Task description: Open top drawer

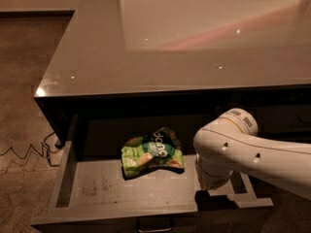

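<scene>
Under the front edge of the glossy grey counter (pixel 97 57), the wide dark top drawer (pixel 146 194) stands open, showing its grey floor and walls, the floor scuffed near the left front corner. A crumpled green plastic snack bag (pixel 153 154) lies on the drawer floor towards the back, about midway along the counter's front edge; it carries white lettering on a dark patch, but the word cannot be read for certain. The small rectangular metal loop handle (pixel 155 224) shows at the middle of the drawer front. Right of the bag, the robot's bulky white arm (pixel 238 149) reaches down into the drawer beside the right side wall. Its dark hand (pixel 210 198) sits low at the drawer's front wall, mostly hidden beneath the arm, so I cannot tell whether it is open or closed. Beyond the counter's left front corner, a thin black cable (pixel 24 152) zigzags over the speckled floor (pixel 24 81).
</scene>
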Motion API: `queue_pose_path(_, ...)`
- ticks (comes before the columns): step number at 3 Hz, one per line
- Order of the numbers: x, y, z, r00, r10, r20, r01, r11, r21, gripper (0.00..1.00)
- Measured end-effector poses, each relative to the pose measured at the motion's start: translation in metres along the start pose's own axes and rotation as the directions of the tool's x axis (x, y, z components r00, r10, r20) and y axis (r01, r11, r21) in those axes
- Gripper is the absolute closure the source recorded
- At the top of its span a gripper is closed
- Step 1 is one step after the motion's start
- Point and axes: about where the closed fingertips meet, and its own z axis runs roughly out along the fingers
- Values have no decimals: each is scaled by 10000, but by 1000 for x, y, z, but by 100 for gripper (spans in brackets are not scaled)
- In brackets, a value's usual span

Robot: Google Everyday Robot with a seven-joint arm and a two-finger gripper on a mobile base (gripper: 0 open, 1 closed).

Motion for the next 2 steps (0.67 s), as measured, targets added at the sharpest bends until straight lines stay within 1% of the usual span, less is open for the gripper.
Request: queue_pose_path(2,0,0,0,10000,0,0,0,10000,0,35)
